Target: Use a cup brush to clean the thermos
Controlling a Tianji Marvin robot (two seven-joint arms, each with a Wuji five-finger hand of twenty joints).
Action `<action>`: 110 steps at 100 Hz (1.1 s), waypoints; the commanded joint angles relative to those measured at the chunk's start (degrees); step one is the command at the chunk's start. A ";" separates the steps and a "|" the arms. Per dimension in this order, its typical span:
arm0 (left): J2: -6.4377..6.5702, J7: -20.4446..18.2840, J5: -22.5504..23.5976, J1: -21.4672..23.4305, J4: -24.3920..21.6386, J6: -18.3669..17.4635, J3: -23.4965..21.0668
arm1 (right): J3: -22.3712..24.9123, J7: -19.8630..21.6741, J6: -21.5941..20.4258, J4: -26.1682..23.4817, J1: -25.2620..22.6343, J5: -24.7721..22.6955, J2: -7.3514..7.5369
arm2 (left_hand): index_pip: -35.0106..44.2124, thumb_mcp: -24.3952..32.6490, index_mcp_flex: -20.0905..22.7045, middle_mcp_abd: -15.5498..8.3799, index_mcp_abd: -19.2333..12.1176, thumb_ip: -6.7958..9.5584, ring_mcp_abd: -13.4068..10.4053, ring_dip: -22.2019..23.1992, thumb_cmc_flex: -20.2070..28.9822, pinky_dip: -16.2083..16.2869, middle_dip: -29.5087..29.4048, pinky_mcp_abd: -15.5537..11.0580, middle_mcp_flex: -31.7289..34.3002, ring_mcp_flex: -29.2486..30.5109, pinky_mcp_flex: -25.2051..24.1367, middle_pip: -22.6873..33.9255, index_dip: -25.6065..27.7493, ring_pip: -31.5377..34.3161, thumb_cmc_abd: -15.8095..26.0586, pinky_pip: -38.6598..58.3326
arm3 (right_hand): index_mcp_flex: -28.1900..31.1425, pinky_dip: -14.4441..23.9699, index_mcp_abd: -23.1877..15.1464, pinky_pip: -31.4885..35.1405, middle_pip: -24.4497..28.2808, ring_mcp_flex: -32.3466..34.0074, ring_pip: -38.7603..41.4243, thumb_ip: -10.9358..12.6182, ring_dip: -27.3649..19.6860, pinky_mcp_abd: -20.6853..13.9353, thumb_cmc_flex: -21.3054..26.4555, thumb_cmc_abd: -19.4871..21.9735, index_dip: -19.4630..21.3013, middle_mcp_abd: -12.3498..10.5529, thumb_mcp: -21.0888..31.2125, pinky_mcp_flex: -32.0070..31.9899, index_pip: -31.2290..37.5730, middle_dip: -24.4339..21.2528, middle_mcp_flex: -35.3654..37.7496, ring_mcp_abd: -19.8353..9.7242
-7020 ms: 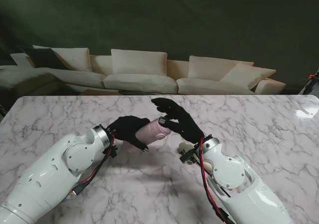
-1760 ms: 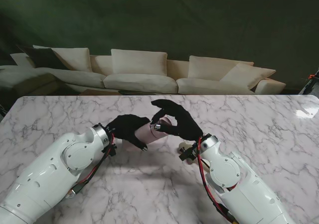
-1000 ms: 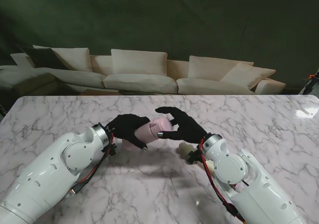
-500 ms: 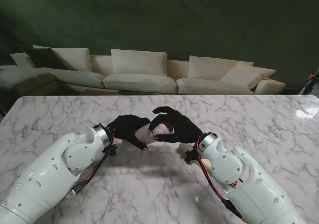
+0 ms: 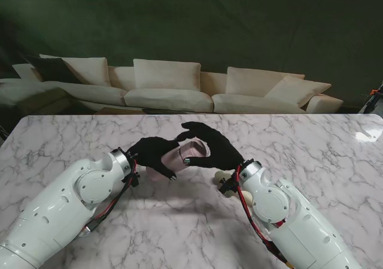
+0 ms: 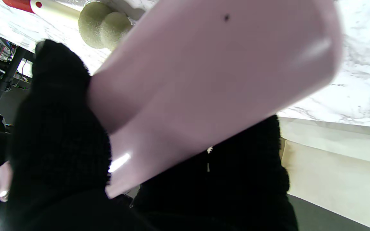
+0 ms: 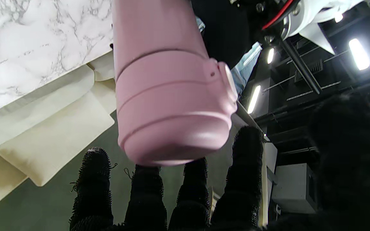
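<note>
A pink thermos (image 5: pixel 179 156) lies on its side a little above the table, with my left hand (image 5: pixel 152 153) shut on its body. In the left wrist view the thermos (image 6: pixel 204 80) fills the frame between the black-gloved left hand's fingers (image 6: pixel 59 144). My right hand (image 5: pixel 214 149) arches over the lid end with its fingers apart. The right wrist view has the closed lid (image 7: pixel 172 128) just over the spread fingers (image 7: pixel 146 192), thumb off to one side. The cup brush (image 5: pixel 222 176) lies on the table under my right wrist; its sponge head (image 6: pixel 103 25) is in the left wrist view.
The white marble table (image 5: pixel 311 149) stretches out on all sides of both arms. A cream sofa (image 5: pixel 167 86) stands beyond the table's far edge. The brush's white handle with a red end (image 6: pixel 43 8) lies flat on the marble.
My right hand has shifted slightly left and come down, its fingers arching lower over the thermos lid. The left hand and thermos have stayed in place.
</note>
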 commanded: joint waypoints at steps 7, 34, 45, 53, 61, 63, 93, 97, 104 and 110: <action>-0.15 -0.30 0.11 -0.21 -0.39 -0.32 -0.34 | 1.60 -0.45 1.54 -1.53 -1.55 -0.13 -0.51 | 8.37 18.75 5.31 -3.42 -11.49 3.39 -6.43 3.13 21.48 1.24 1.83 -7.74 0.81 4.70 1.21 3.27 3.11 9.53 19.76 2.98 | -8.73 -0.70 2.18 -0.64 -2.19 -1.41 -1.78 1.50 -1.50 -1.58 -3.66 1.32 -2.38 1.38 -2.04 -0.56 -3.86 -0.91 -2.34 -1.04; -0.22 0.31 0.30 -0.38 0.02 -1.12 -0.28 | 5.11 2.09 7.65 -4.31 -3.65 -1.49 0.35 | 8.38 18.75 5.25 -3.43 -11.49 3.45 -6.44 3.13 21.41 1.24 1.84 -7.84 0.79 4.70 1.25 3.31 3.14 9.57 19.85 3.02 | -18.56 -1.75 15.88 5.16 -9.55 0.61 0.13 1.32 -2.26 -4.86 -4.60 -3.24 -5.96 10.46 -2.28 6.09 -4.34 -4.56 -4.86 4.17; -0.22 0.26 0.22 -0.50 0.13 -1.20 -0.17 | 5.44 5.03 7.85 -4.42 -3.60 -1.43 1.06 | 8.35 18.73 5.22 -3.39 -11.48 3.41 -6.39 3.13 21.45 1.22 1.81 -7.75 0.72 4.67 1.16 3.28 3.13 9.57 19.88 2.98 | -18.51 -5.04 15.44 5.32 -13.16 2.34 -1.52 1.19 -4.33 -3.95 -4.86 -5.49 -9.65 9.42 -0.04 8.39 -10.59 -5.97 -5.07 5.77; -0.24 0.22 0.13 -0.57 0.16 -1.12 -0.03 | 5.00 6.12 7.96 -4.19 -3.15 -1.49 1.29 | 8.33 18.74 5.22 -3.36 -11.40 3.42 -6.38 3.12 21.45 1.23 1.82 -7.79 0.73 4.65 1.22 3.31 3.12 9.56 19.88 3.00 | -18.17 -5.79 13.90 7.57 -14.68 5.93 0.00 1.07 -4.11 -3.42 -3.84 -5.43 -10.01 9.04 -0.79 11.36 -12.54 -6.55 -5.05 6.70; -0.26 0.20 0.01 -0.63 0.17 -0.99 0.13 | 4.04 5.92 7.85 -3.47 -2.34 -1.90 1.24 | 8.34 18.75 5.26 -3.38 -11.43 3.42 -6.40 3.12 21.48 1.23 1.81 -7.69 0.77 4.65 1.21 3.33 3.13 9.57 19.90 3.00 | -18.38 -3.91 13.11 14.03 -10.42 11.60 5.66 1.19 0.39 -4.90 -1.64 -5.34 -6.07 9.48 -2.38 16.97 -7.99 -4.41 -4.75 4.16; -0.26 0.21 0.00 -0.65 0.18 -0.97 0.17 | 3.72 5.65 7.61 -3.13 -2.07 -2.04 1.17 | 8.34 18.75 5.26 -3.42 -11.42 3.42 -6.42 3.12 21.49 1.23 1.80 -7.70 0.76 4.67 1.21 3.33 3.12 9.58 19.86 3.01 | -18.18 -3.04 13.21 15.69 -7.87 13.17 7.64 1.24 1.85 -5.78 -0.56 -5.43 -5.03 9.76 -2.83 18.73 -6.03 -3.26 -4.64 3.26; -0.25 0.00 -0.16 -0.63 0.08 -0.78 0.32 | -0.11 -0.23 5.65 0.19 0.49 -5.99 0.06 | 8.26 18.76 5.23 -3.32 -11.38 3.43 -6.40 3.13 21.53 1.27 1.77 -7.75 0.67 4.63 1.19 3.34 3.11 9.62 19.90 3.04 | -6.76 6.83 14.50 26.66 17.88 26.19 27.34 1.27 13.33 -14.08 12.39 -7.98 4.87 11.94 -5.40 34.93 11.96 6.72 3.24 -4.11; -0.25 0.00 -0.17 -0.61 0.05 -0.73 0.30 | -0.43 -0.71 5.30 0.56 0.74 -6.27 -0.03 | 8.30 18.72 5.30 -3.35 -11.44 3.41 -6.47 3.14 21.46 1.28 1.78 -7.74 0.73 4.65 1.21 3.38 3.14 9.64 19.95 3.06 | -6.02 7.49 14.26 27.14 19.73 27.35 29.04 1.17 14.25 -14.26 12.82 -8.11 5.87 12.04 -5.04 35.93 12.78 7.50 4.80 -4.63; -0.26 0.01 -0.18 -0.59 0.02 -0.66 0.29 | -0.80 -0.56 5.08 0.70 0.93 -6.18 -0.03 | 8.27 18.74 5.25 -3.34 -11.36 3.43 -6.37 3.14 21.45 1.29 1.77 -7.72 0.72 4.63 1.18 3.39 3.13 9.64 19.98 3.06 | -5.40 8.48 13.90 27.60 23.24 28.64 31.16 1.04 15.58 -14.39 13.76 -8.51 7.02 12.34 -4.07 37.19 13.23 9.07 6.36 -5.19; -0.27 0.01 -0.20 -0.57 0.00 -0.61 0.30 | -1.06 -0.56 4.92 0.84 1.04 -6.14 -0.05 | 8.26 18.76 5.27 -3.33 -11.35 3.45 -6.36 3.15 21.46 1.31 1.75 -7.66 0.67 4.67 1.15 3.38 3.13 9.67 19.97 3.09 | -4.52 9.36 13.25 28.62 26.27 30.28 33.23 1.05 16.81 -14.91 14.73 -8.99 8.19 11.86 -2.15 38.69 14.28 11.07 7.77 -5.86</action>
